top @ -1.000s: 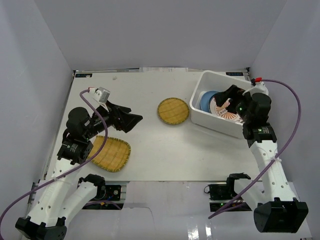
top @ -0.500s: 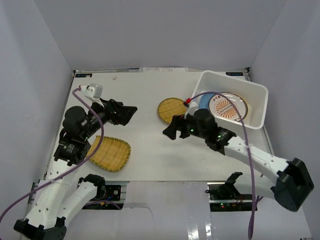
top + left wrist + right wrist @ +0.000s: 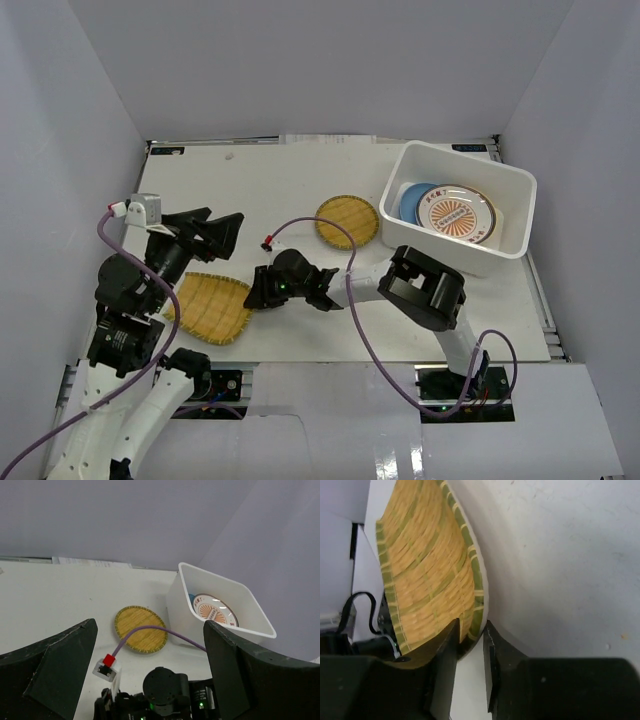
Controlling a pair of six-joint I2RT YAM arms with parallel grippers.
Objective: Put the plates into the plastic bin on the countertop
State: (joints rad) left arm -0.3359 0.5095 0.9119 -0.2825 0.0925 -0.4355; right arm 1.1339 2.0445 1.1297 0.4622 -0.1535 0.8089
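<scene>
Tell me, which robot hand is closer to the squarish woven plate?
Right. The right gripper pinches the rim of the squarish woven plate; the left gripper hangs open beyond it, not touching.

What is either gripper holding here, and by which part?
Right gripper pinches the yellow squarish woven-look plate by its rim; left gripper is open, holding nothing.

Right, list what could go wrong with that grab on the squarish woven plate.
1. The right gripper grips only the thin rim of the squarish yellow woven-look plate; it could slip or tilt out on lifting.
2. Carrying it to the white rectangular plastic bin passes the round yellow woven plate, which it might knock.
</scene>
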